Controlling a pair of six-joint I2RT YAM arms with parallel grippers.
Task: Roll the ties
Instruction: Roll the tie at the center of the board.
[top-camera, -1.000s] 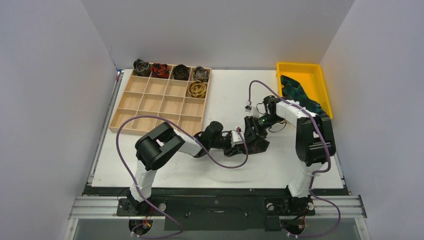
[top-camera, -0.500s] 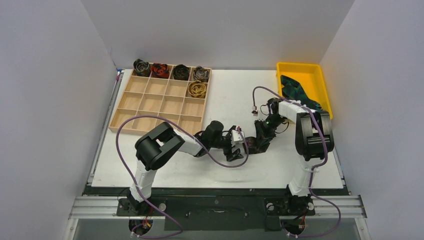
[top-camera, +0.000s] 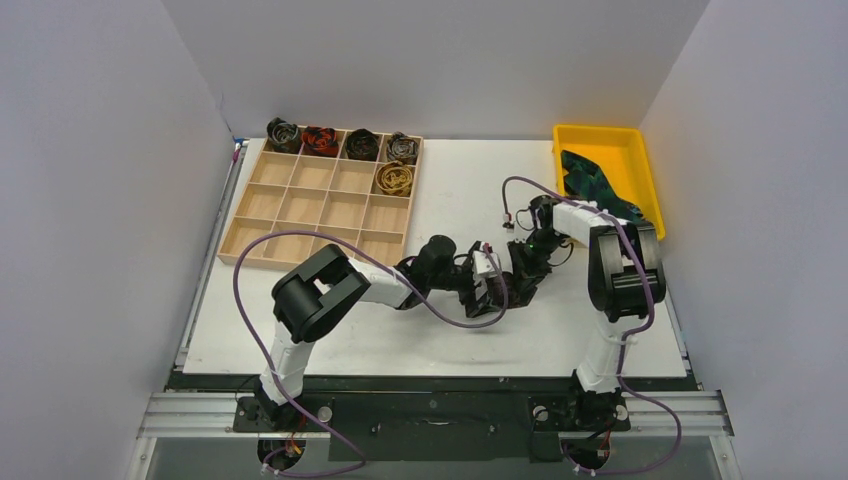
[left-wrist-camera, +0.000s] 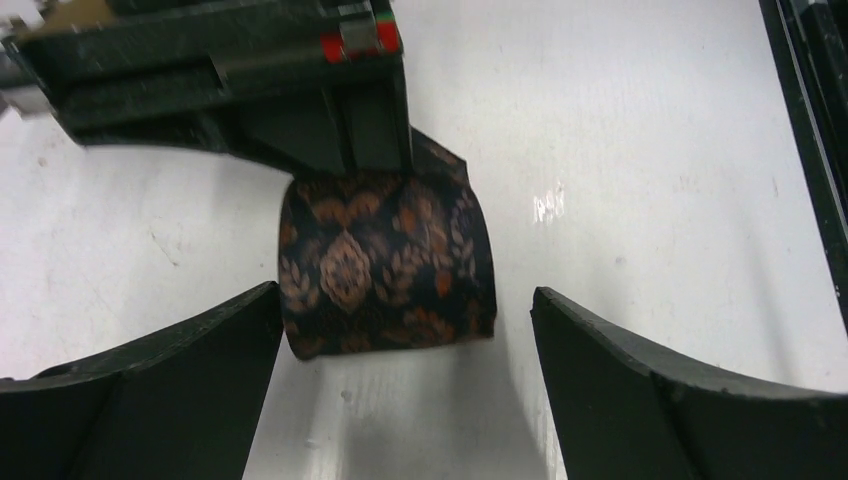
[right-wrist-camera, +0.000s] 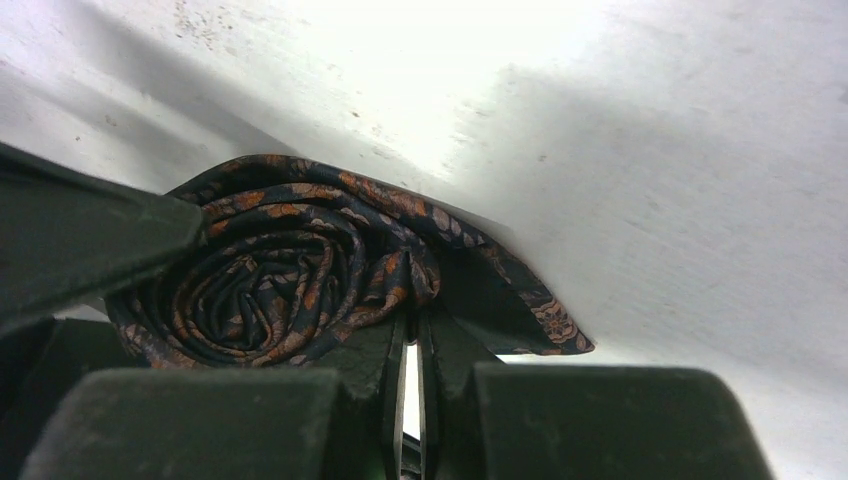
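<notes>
Rolled tie (left-wrist-camera: 385, 265): dark with an orange pattern, it lies on the white desk (left-wrist-camera: 650, 150) between both tools.
Left tool (left-wrist-camera: 405, 300): we see it wide open, 1 finger on each side of the rolled tie, gripping nothing.
Right tool (right-wrist-camera: 412, 322): nearly closed, pinching the outer layer of the rolled tie.
Other ties: 5 coils (top-camera: 361, 145) in the wooden tray (top-camera: 300, 205); 1 green tie (top-camera: 590, 180) in the yellow bin (top-camera: 615, 148).

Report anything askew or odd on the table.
The brown patterned tie is coiled, but its tail flap juts loose from the roll's side rather than lying wrapped. The right gripper pinches the coil there; the left gripper stands open around it. Nothing else stands out.
</notes>
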